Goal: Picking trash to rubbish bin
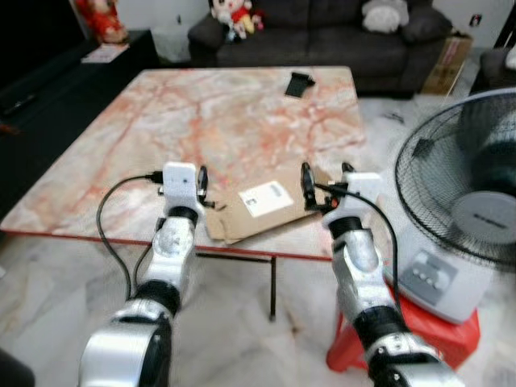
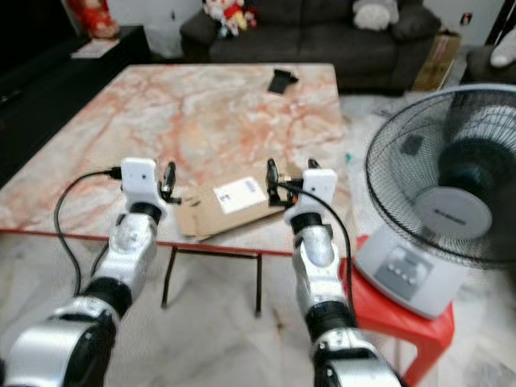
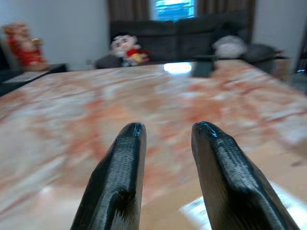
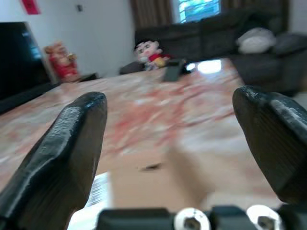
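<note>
Marble bench (image 1: 242, 105), near edge: left claw (image 1: 201, 184) w/ fingers partly open, just left of flattened cardboard (image 1: 262, 208); right claw (image 1: 325, 179) spread wide at its right end. Approach step; next: close on cardboard, lift.

Cardboard (image 1: 260, 210) lies flat at the near edge of the table (image 1: 218, 121), right of centre, with a label (image 1: 267, 198) on top. Left gripper (image 1: 201, 181) stands at the cardboard's left end, right gripper (image 1: 325, 179) at its right end. A wallet (image 1: 299, 84) lies near the far right corner. A sofa (image 1: 322, 32) stands behind the table. A fan (image 1: 463, 201) on a stool (image 1: 403, 334) stands right of the table.
</note>
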